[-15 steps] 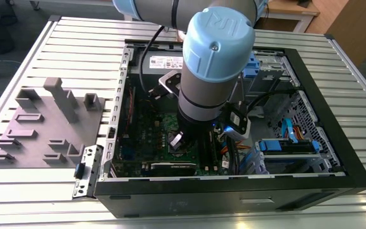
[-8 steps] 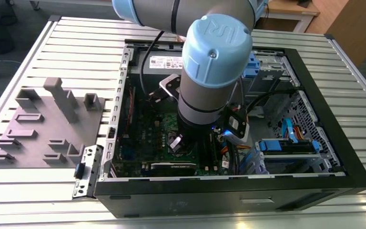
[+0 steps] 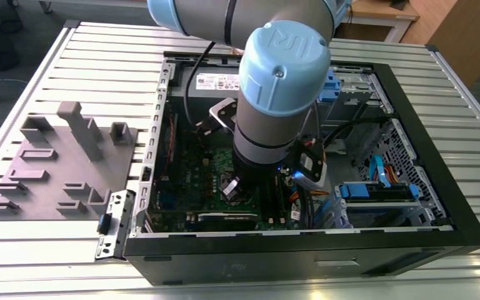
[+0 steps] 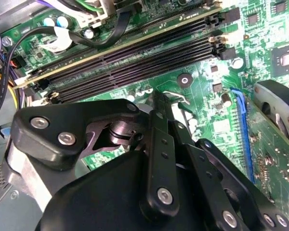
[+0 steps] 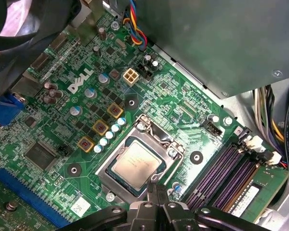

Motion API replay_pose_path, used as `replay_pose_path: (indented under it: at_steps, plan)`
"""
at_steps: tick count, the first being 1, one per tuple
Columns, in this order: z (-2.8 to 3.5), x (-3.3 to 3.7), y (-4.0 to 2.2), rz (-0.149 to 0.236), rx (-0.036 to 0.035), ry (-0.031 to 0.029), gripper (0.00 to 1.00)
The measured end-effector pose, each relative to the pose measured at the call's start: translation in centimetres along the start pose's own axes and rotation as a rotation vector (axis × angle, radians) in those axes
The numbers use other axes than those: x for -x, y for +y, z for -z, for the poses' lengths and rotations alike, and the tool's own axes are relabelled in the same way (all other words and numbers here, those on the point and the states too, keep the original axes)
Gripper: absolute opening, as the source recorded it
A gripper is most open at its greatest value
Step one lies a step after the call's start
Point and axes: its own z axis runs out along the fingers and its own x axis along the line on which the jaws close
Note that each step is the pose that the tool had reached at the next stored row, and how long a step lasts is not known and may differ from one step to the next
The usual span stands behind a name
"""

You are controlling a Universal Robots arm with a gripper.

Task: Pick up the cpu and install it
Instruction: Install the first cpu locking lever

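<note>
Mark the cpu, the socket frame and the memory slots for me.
cpu (image 5: 136,162), first wrist view, middle of its metal top.
socket frame (image 5: 156,132), first wrist view, its shiny edge.
memory slots (image 4: 135,57), second wrist view, a dark slot's middle.

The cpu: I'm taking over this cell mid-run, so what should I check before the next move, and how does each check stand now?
1. cpu lies flat inside the socket frame, metal top up: ok.
2. cpu apart from the end effector, which sits just beside the socket frame: ok.
3. Socket frame latched down over the cpu: cannot tell.
4. Coloured cables lie away from the socket frame: ok.
5. Arm reaches inside the computer case without touching its walls: cannot tell.
</note>
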Motion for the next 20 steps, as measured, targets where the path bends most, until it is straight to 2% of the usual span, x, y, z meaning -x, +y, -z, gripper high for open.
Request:
replay_pose_path:
  at_steps: [14, 15, 18, 20]
  plan:
    - [-0.20, -0.02, -0.08, 0.000, -0.0016, 0.0027, 0.11]
    - [-0.11, 0.00, -0.07, 0.000, -0.0021, 0.0035, 0.11]
    - [0.27, 0.05, -0.02, 0.000, 0.0014, -0.0021, 0.11]
    - [0.75, 0.06, 0.00, 0.000, 0.0005, -0.0008, 0.11]
